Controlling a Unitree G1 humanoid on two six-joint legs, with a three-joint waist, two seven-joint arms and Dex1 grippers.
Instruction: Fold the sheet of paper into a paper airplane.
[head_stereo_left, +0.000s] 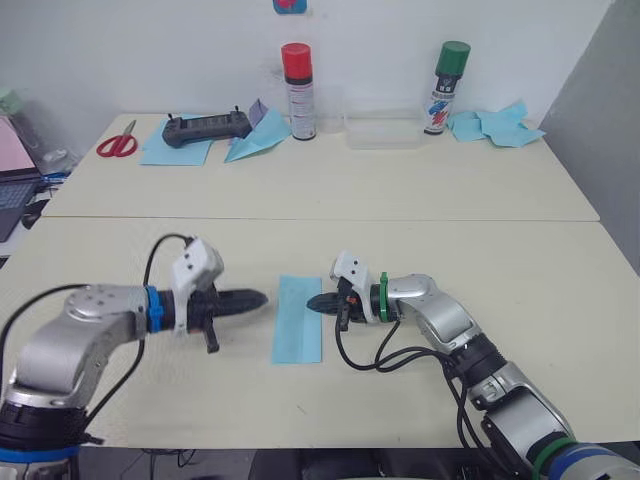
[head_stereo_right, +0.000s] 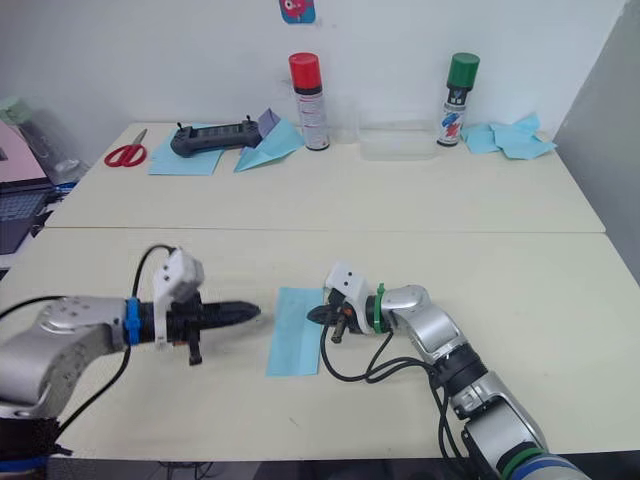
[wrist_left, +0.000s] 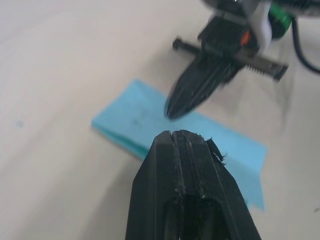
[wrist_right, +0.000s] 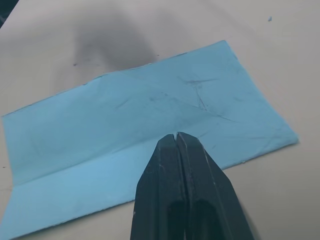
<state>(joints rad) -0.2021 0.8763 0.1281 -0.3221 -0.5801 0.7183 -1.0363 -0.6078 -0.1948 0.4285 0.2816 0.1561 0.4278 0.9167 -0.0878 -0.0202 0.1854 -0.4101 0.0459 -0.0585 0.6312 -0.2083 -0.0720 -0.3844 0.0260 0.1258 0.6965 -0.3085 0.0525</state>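
1. Both grippers lie low over the desk (head_stereo_left: 470, 250) with their fingers pressed together, holding nothing. The right gripper (head_stereo_left: 318, 303) rests its tip on the right edge of the sheet of paper (head_stereo_left: 298, 319); the left gripper (head_stereo_left: 255, 298) points at the sheet from its left, just short of its edge.
2. The sheet lies flat on the near part of the desk, between the two grippers, as a long narrow strip. In the right wrist view it (wrist_right: 150, 130) looks folded in half lengthwise, with one layer stepped back from the other and faint diagonal creases.
3. Judging from this, the early lengthwise fold is made and the right gripper seems to be pressing or pinning it. No pointed nose is formed yet, so most of the airplane remains to be done.
4. The next move likely calls for one gripper to pin the sheet while the other lifts a corner or layer; thin paper lying flat is hard to get under, and it may slide.
5. Far beyond the sheet stand a red-capped spray can (head_stereo_left: 298, 90) and a green-capped spray can (head_stereo_left: 445, 87), with a clear tray (head_stereo_left: 382, 132) between them, scissors (head_stereo_left: 118, 145), a black controller (head_stereo_left: 205, 128), a folded blue dart (head_stereo_left: 258, 138) and crumpled blue scraps (head_stereo_left: 497, 124). None stands in the way.
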